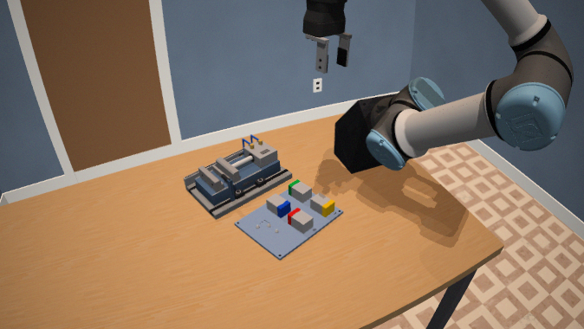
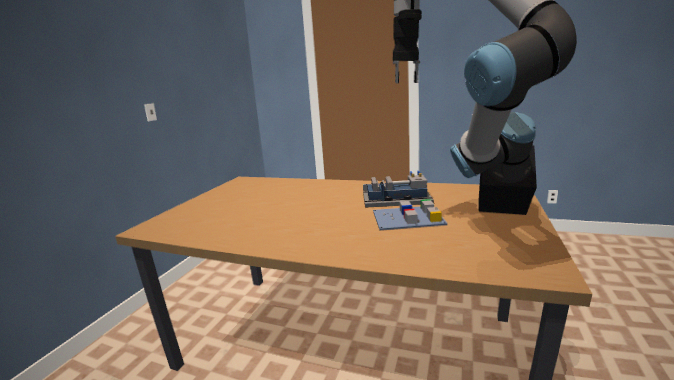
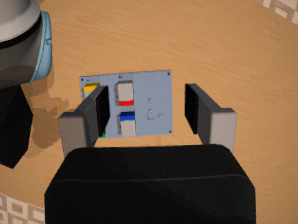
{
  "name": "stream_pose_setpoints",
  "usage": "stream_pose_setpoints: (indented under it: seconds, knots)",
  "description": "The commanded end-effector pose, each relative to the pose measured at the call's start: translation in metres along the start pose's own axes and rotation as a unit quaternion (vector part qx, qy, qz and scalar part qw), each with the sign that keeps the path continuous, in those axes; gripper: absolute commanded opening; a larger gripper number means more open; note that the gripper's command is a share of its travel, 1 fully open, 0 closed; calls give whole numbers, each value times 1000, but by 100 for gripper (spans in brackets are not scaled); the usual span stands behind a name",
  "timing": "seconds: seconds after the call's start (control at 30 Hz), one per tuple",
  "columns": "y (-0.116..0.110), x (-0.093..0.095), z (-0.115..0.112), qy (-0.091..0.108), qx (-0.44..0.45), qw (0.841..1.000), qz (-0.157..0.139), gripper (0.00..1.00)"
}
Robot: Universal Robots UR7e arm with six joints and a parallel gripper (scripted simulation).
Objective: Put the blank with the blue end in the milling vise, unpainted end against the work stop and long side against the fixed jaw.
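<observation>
The blank with the blue end (image 1: 278,205) (image 2: 406,207) (image 3: 128,124) lies on the blue-grey plate (image 1: 279,248) (image 2: 387,225) (image 3: 162,82). The blanks with the red end (image 1: 301,221) (image 2: 411,216) (image 3: 125,93), the green end (image 1: 300,190) (image 2: 427,205) and the yellow end (image 1: 322,205) (image 2: 435,215) (image 3: 91,88) lie apart from it on the same plate. The milling vise (image 1: 236,175) (image 2: 397,191) stands beside the plate; nothing shows between its jaws. My gripper (image 1: 333,61) (image 2: 406,75) (image 3: 147,100) is open and empty, high above the table. In the wrist view a finger hides most of the green-ended blank.
Small pins (image 1: 269,225) (image 3: 150,110) stand on the plate's end away from the robot base. Two blue hoses (image 1: 251,139) rise from the vise's rear block. The black robot base (image 1: 361,138) (image 2: 506,185) stands on the table (image 1: 130,260) (image 2: 275,220) to the right of the vise.
</observation>
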State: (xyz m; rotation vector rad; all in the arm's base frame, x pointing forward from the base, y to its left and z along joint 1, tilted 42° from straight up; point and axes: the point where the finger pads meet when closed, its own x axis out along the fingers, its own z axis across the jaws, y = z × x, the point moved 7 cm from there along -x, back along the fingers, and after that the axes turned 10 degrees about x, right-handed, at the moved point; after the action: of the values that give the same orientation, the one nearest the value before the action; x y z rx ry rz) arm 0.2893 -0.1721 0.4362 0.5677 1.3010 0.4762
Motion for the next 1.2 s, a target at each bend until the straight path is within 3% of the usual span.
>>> stream_pose_setpoints:
  seconds: [0.0, 0.07, 0.47, 0.63, 1.03, 1.17]
  knots:
    - [-8, -27, -9, 13, -9, 1000, 10, 100]
    - [-13, -47, -16, 22, -15, 999, 17, 100]
    - [-13, -47, -16, 22, -15, 999, 17, 100]
    - [-26, -100, -39, 22, -15, 999, 17, 100]
    - [-26, -100, -39, 22, -15, 999, 17, 100]
    - [-36, -143, -57, 22, -15, 999, 17, 100]
